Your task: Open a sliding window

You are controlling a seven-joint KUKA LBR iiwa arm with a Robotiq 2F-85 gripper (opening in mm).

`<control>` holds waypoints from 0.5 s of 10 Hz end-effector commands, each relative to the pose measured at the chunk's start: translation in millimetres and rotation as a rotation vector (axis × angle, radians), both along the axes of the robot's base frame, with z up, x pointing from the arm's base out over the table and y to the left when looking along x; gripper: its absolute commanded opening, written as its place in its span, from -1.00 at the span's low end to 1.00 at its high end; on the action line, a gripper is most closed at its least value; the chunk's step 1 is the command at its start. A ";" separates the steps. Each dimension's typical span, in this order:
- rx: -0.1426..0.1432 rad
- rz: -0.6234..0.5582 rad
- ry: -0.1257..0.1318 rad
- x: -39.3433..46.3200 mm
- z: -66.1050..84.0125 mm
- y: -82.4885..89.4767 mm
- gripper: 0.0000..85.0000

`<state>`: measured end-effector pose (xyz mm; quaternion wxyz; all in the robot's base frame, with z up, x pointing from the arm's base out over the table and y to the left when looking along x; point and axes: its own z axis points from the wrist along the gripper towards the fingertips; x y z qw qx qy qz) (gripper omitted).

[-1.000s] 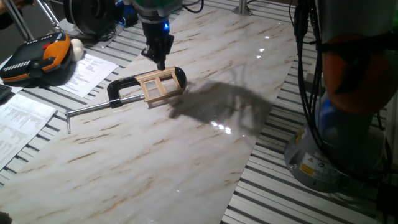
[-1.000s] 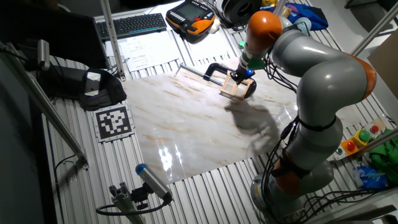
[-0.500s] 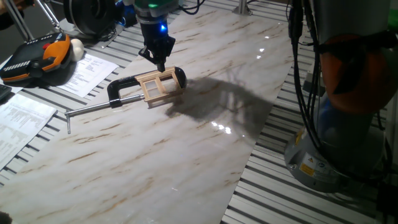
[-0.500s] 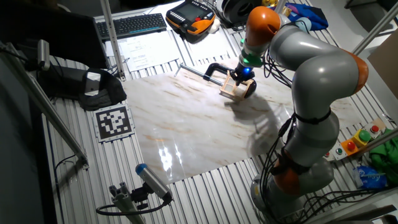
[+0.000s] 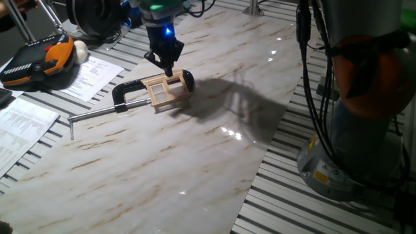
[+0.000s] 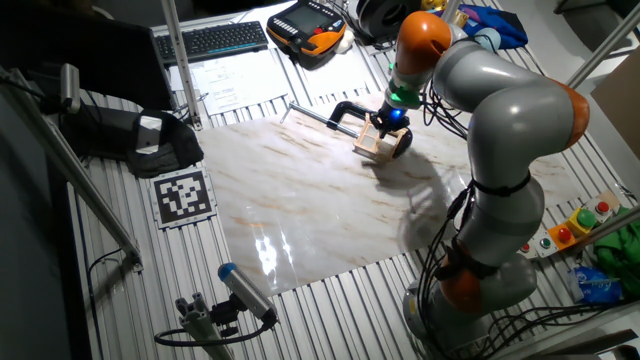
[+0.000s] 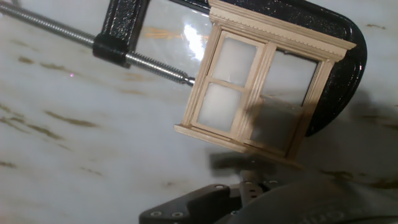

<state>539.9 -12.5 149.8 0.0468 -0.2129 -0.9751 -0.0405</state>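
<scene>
Fingertips are pressed together, with nothing between them. Gripper [image 5: 166, 67] hangs just above the sliding window's [image 5: 164, 89] top edge. That pale-wood frame lies on the marble tabletop [image 5: 195, 149], held in a black C-clamp [image 5: 127, 93] whose steel screw [image 7: 155, 63] touches the frame's side. Papers [image 5: 91, 73] and an orange-black pendant [image 5: 42, 60] lie close together.

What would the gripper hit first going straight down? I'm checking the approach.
Probably the small pale-wood sliding window, clamped in the black C-clamp; the gripper hangs just above its frame, though the depth is unclear.
</scene>
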 end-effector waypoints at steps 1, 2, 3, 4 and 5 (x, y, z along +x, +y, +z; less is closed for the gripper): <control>0.008 -0.012 0.005 1.1 -4.3 0.2 -1.00; 0.011 -0.021 0.014 2.8 -8.5 0.9 -1.00; 0.005 -0.027 0.022 4.7 -12.3 1.3 -1.00; 0.001 -0.035 0.032 7.4 -16.3 1.9 -1.00; 0.003 -0.048 0.037 9.3 -19.2 2.8 -1.00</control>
